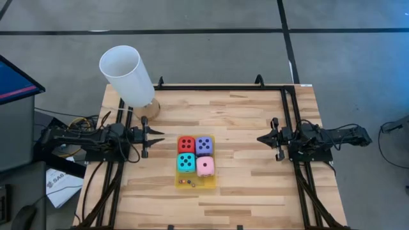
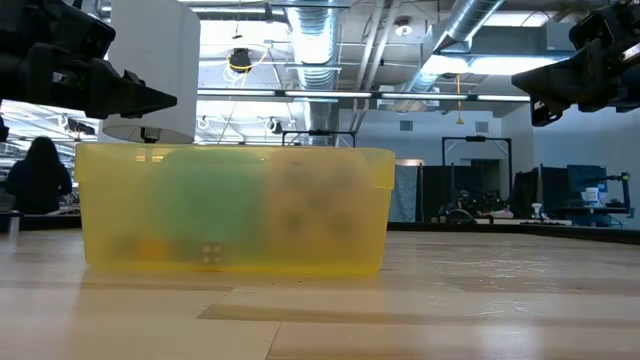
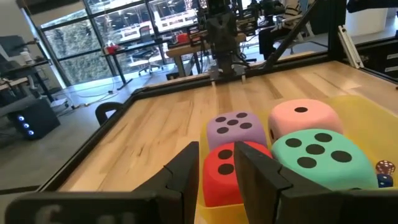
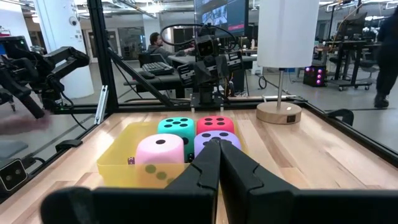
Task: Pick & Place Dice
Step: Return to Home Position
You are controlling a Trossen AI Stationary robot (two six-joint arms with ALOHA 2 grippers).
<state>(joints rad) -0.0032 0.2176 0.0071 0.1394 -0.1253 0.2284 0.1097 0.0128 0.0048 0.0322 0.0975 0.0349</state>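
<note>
The four dice and tiny pieces are seen in the yellow tray (none left outside), so placing is judged done. It lies well ahead of the left gripper, jaws slightly parted, and the right gripper, jaws together, both empty.

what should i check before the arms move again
1. Four big dice in the yellow tray: ok. The red die, purple die, cyan die and pink die sit inside.
2. Tiny pieces in the tray: ok.
3. Left pincer empty and off the tray: ok, fingers apart.
4. Right pincer empty and off the tray: ok, fingers together.
5. Lamp clear of the left arm's path: cannot tell.
</note>
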